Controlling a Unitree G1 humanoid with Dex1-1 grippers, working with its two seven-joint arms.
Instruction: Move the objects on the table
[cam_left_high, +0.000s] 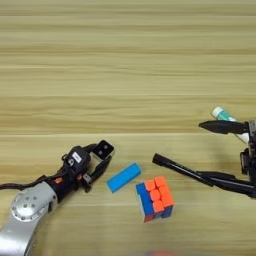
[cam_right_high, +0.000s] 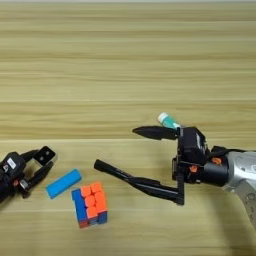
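A puzzle cube (cam_left_high: 155, 198) of orange, blue and red tiles sits closest to the onlooker on the wooden worktop (cam_left_high: 125, 65), with a flat blue block (cam_left_high: 123, 177) lying slantwise just beside it to the left. Further left, the robot's left end effector (cam_left_high: 100, 159) has its two black fingers partly open, with nothing held between them. On the right, the right end effector (cam_right_high: 150, 160) stands spread wide: its upper finger points left near a white-and-teal glue stick (cam_right_high: 169, 120), whose cap end shows just beyond it, while the lower finger hangs well above the rear end of a slim black marker pen (cam_right_high: 112, 172), not touching it. The pen stretches diagonally toward the puzzle cube but stops short of it.

All four objects look small, rigid and light. The pen and the glue stick are round and likely to roll or slip, so a grip across the middle of the barrel would seem safest. The blue block offers long flat sides to clamp, and the puzzle cube would need a wide opening across opposite faces.
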